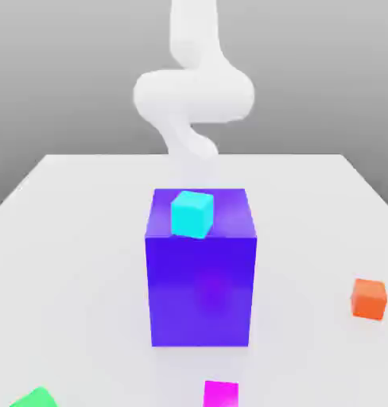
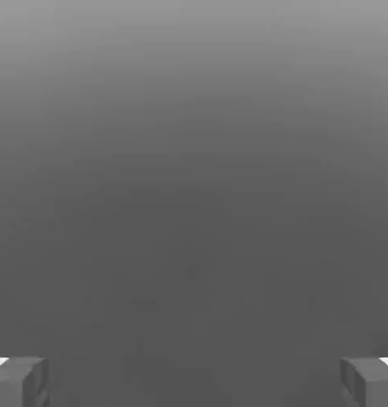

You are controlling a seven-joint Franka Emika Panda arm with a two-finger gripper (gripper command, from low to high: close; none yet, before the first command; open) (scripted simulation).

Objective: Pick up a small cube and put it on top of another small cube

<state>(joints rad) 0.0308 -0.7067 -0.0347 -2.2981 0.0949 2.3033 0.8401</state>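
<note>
Bright, even, soft-edged render; faint shadows; grey backdrop darkens downward.

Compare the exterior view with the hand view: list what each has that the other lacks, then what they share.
Exterior view alone: the white table, the big blue-purple block with a cyan cube on top, an orange cube, the magenta cube, the green cube and the white arm. Hand view alone: the claw, its fingertips wide apart, nothing between. Shared: a grey backdrop.
</note>
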